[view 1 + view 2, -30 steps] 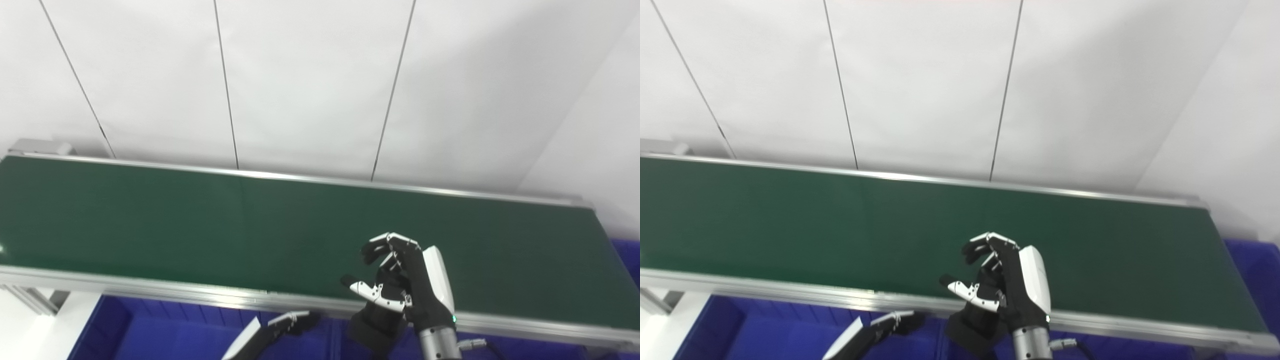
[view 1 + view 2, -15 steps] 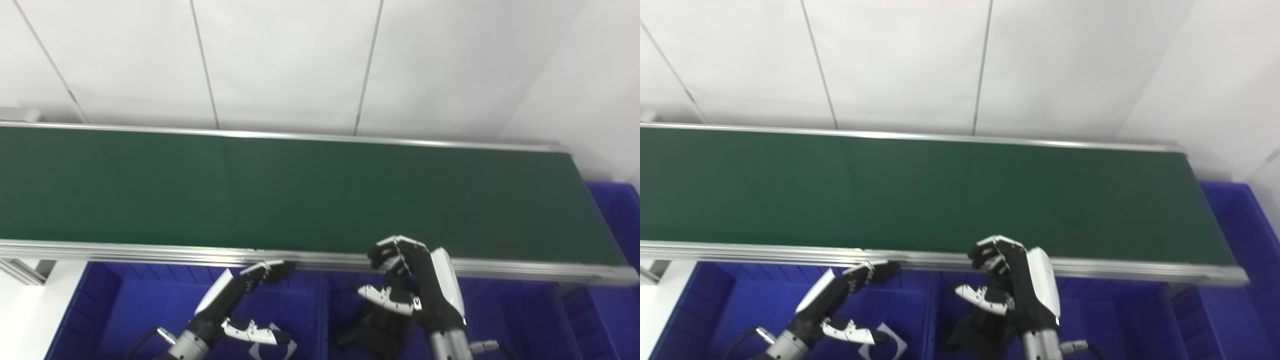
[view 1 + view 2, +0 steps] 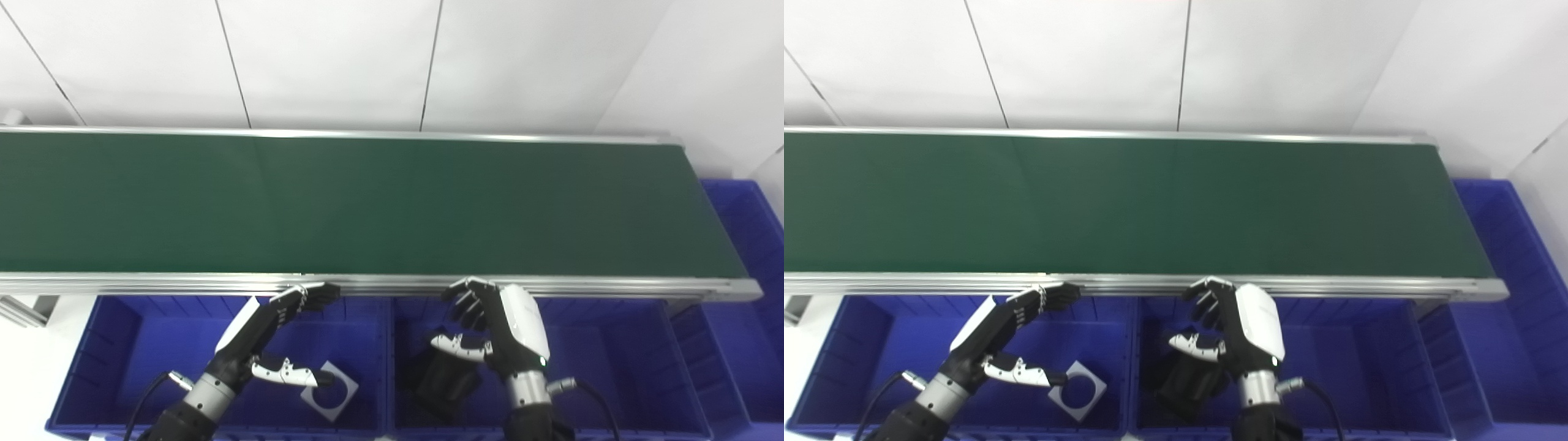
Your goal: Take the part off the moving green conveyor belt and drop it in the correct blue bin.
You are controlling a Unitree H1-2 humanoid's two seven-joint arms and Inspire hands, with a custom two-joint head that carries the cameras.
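The green conveyor belt runs across the view with no part on it. My right hand hangs just in front of the belt's near rail, over the middle blue bin. Its fingers are curled, its thumb stands apart, and it holds nothing. A black part lies in that bin below the hand. My left hand is open and empty over the left blue bin. A grey square plate with a round hole lies in that bin beside its thumb.
A third blue bin stands at the belt's right end. The belt's metal rail runs between the belt and the bins. White wall panels stand behind the belt.
The camera has tilted down, so the bins now show in full. My right hand has drawn back from over the belt to over the middle bin. My left hand has come into full view.
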